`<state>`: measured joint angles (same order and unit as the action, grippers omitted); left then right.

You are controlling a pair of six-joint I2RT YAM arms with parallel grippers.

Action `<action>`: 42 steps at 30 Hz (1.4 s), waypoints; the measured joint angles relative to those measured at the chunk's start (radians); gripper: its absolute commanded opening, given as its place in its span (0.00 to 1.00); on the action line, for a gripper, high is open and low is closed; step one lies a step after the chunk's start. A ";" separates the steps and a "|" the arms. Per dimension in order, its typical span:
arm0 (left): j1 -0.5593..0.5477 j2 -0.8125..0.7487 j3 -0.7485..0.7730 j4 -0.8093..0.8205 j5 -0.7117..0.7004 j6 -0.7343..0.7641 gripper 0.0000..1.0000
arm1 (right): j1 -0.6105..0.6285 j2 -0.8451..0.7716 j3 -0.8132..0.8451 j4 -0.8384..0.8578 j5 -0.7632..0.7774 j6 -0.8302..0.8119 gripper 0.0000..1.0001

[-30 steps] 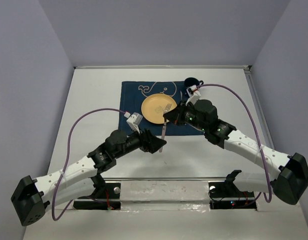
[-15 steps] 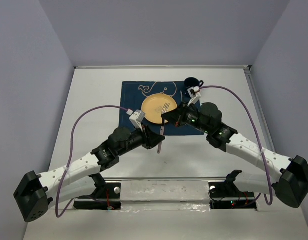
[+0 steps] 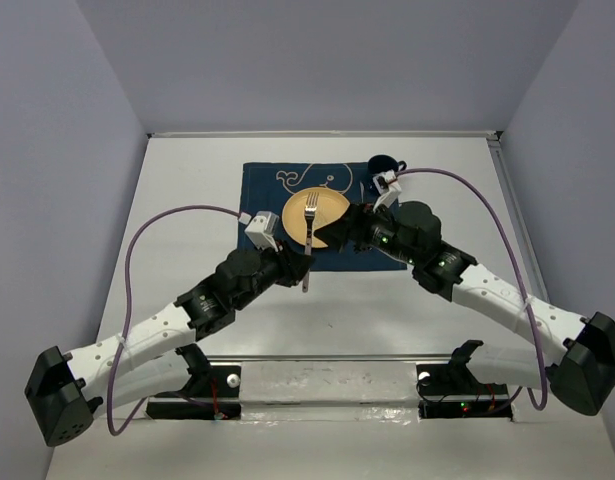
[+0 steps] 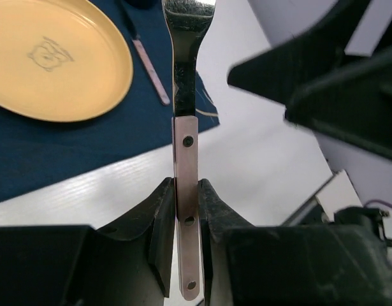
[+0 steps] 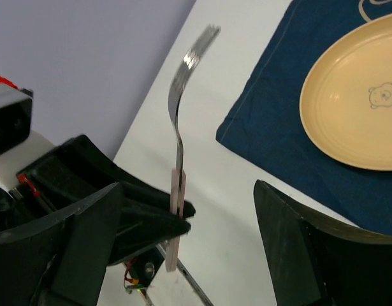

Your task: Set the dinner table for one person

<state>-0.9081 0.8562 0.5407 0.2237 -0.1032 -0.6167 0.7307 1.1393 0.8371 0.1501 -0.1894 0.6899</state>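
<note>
While your left arm stretches forward and inward high over the worktop (image 3: 187, 200), its left pincer (image 4: 186, 191) is clamped tight on the flat, riveted pink handle of a fork (image 4: 186, 137), whose glossy steel neck and tines jut out past the fingertips. Your right arm reaches in from the opposite side, the right pincer (image 3: 339, 236) spread wide and empty just beside the fork. Beyond both pincers a smooth round yellow plate (image 3: 295, 215) lies on a dark blue cloth placemat (image 3: 259, 195), and the matte white worktop spreads flat beneath them.
</note>
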 measured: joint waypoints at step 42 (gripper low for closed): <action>-0.146 -0.149 0.020 -0.035 -0.229 0.041 0.77 | 0.016 0.136 0.162 -0.219 0.217 -0.068 0.00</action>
<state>-1.0546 0.7071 0.5606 0.1883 -0.3317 -0.5755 0.7471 1.2751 0.9993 -0.0685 0.0280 0.6220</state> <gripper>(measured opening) 0.752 0.139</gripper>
